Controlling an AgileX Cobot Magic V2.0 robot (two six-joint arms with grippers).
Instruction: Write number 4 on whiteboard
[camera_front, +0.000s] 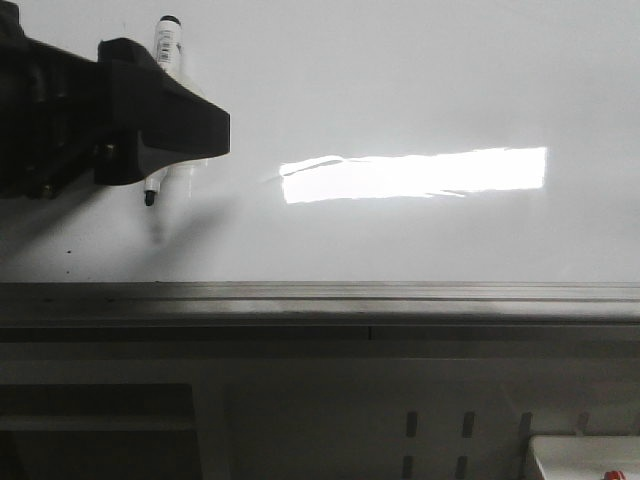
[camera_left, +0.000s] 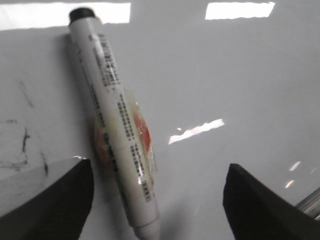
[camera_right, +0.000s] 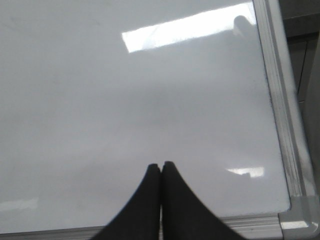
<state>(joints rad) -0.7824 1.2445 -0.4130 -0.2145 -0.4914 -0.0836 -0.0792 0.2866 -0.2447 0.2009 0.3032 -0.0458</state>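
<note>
The whiteboard (camera_front: 420, 90) is glossy white with a bright glare bar, and no number 4 shows on it. A white marker (camera_front: 166, 40) with a black end and printed label is held upright on the board by a clear holder at the far left. My left gripper (camera_front: 190, 125) hovers in front of it. In the left wrist view the marker (camera_left: 117, 130) lies between the open jaws of the left gripper (camera_left: 157, 200), closer to one finger, not gripped. My right gripper (camera_right: 160, 167) is shut and empty in front of the whiteboard (camera_right: 100, 100) near its corner.
A grey metal edge rail (camera_front: 400, 295) runs along the board's lower side and shows in the right wrist view (camera_right: 280, 100). Faint dark smudges (camera_left: 24, 145) mark the board beside the marker. A white box (camera_front: 585, 460) sits at the lower right.
</note>
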